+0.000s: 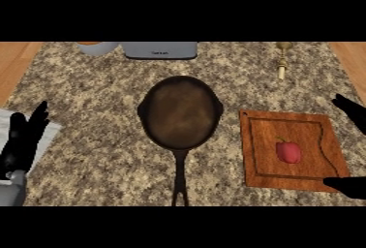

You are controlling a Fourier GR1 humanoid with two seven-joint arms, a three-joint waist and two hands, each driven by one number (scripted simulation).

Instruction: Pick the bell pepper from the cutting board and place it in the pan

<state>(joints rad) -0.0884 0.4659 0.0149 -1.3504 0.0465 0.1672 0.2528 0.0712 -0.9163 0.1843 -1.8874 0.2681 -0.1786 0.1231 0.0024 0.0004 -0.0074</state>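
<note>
This is a kitchen: a speckled granite surface (93,121) carries a dark cast-iron pan (180,114), a wooden cutting board (261,167) with a red bell pepper (289,152) on it, and a grey appliance (160,50) at the back edge.

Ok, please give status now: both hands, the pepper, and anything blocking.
Left hand open, resting at left edge. Right hand open, beside cutting board. Bell pepper on board. Pan empty, path unobstructed.
</note>
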